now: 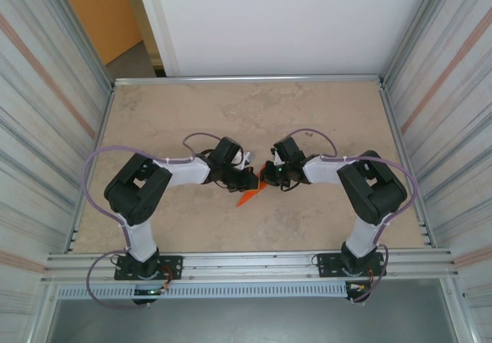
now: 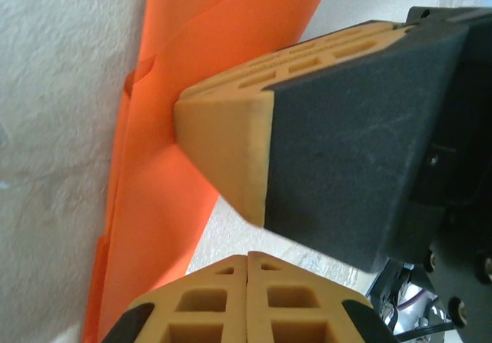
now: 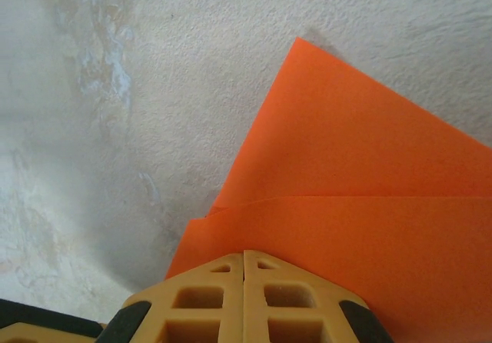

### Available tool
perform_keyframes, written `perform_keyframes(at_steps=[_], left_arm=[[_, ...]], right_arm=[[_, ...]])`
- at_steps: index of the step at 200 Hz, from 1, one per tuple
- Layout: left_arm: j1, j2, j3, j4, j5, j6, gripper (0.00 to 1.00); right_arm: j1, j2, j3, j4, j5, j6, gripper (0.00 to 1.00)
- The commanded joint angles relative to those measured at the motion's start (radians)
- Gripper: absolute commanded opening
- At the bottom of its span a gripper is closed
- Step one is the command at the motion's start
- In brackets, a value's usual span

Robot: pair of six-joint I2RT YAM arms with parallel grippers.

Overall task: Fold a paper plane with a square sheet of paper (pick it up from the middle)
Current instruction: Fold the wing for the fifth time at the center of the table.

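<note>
Top external view: creased orange paper (image 1: 250,198) is held by the left tool (image 1: 247,180) and right tool (image 1: 269,178), both closed on it; early folds made, pointed plane shape still to do.

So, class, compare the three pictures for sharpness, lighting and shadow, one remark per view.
Top external: even, soft light, no glare; the orange paper is small but clear. Left wrist: close, so the paper's edges and the table look slightly soft. Right wrist: the paper throws a faint shadow on the table along its left edge.
</note>
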Motion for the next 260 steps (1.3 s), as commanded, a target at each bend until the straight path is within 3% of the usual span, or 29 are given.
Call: perform_keyframes(at_steps=[1,82,155,260], left_arm=[[-0.008,0.035,0.048,-0.096,-0.003,0.062,0.07],[0.006,0.073,0.025,-0.158,-0.038,0.078,0.05],[0.041,-0.031,-0.132,-0.112,0.019,0.051,0.06],[0.081,-0.137,-0.352,-0.091,0.013,0.063,0.05]], right_arm=[[0.001,0.079,-0.05,-0.107,0.052,-0.025,0.01],[-0.011,0.105,-0.051,-0.15,0.073,-0.042,0.01],[-0.022,0.149,-0.02,-0.227,0.098,-0.048,0.0],[-0.023,0.142,-0.001,-0.269,0.106,-0.039,0.0]])
